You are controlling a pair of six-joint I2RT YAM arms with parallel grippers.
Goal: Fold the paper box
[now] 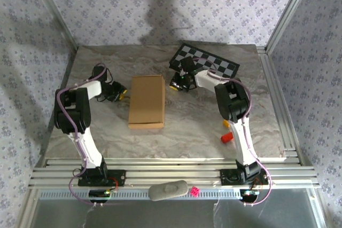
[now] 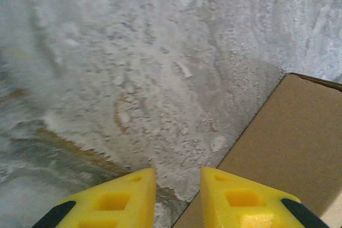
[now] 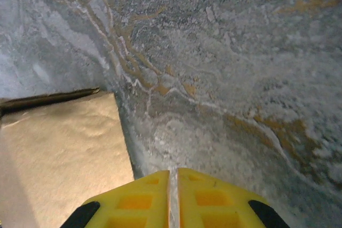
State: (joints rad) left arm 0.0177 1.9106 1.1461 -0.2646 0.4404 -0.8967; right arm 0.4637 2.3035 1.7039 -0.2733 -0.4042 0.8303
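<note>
Left claw near flat paper box

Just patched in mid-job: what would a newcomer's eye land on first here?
The brown paper box, lying flat mid-table between the two arms. The left gripper sits beside its left edge with jaws slightly apart, the right gripper beside its far right corner, shut and empty. A checkered board lies at the far edge behind the right arm.

The paper box cut off at both wrist views' edges — the checkered board partly behind the right arm
</note>
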